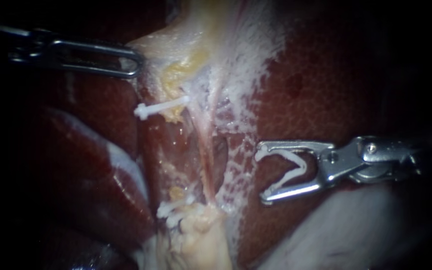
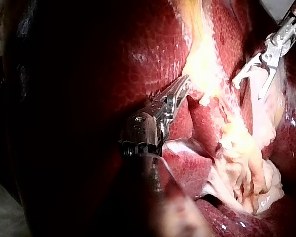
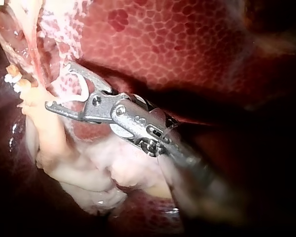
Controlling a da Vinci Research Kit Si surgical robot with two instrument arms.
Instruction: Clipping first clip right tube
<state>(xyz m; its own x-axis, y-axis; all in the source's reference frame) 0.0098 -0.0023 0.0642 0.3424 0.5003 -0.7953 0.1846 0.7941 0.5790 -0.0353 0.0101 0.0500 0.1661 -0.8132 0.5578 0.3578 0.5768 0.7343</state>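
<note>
Nearest, right instrument (image 1: 263, 174) reaches in from the right, its jaws spread wide and holding an open white clip (image 1: 292, 171) between them, over the liver (image 1: 326, 85). Right tube (image 1: 206, 160), a thin pink strand, runs just left of it, not yet touched. Left instrument (image 1: 137, 62), far left, grips pale tissue (image 1: 156, 50). Approach is the step in hand; next, I judge, the clip must straddle the tube before closing.
</note>
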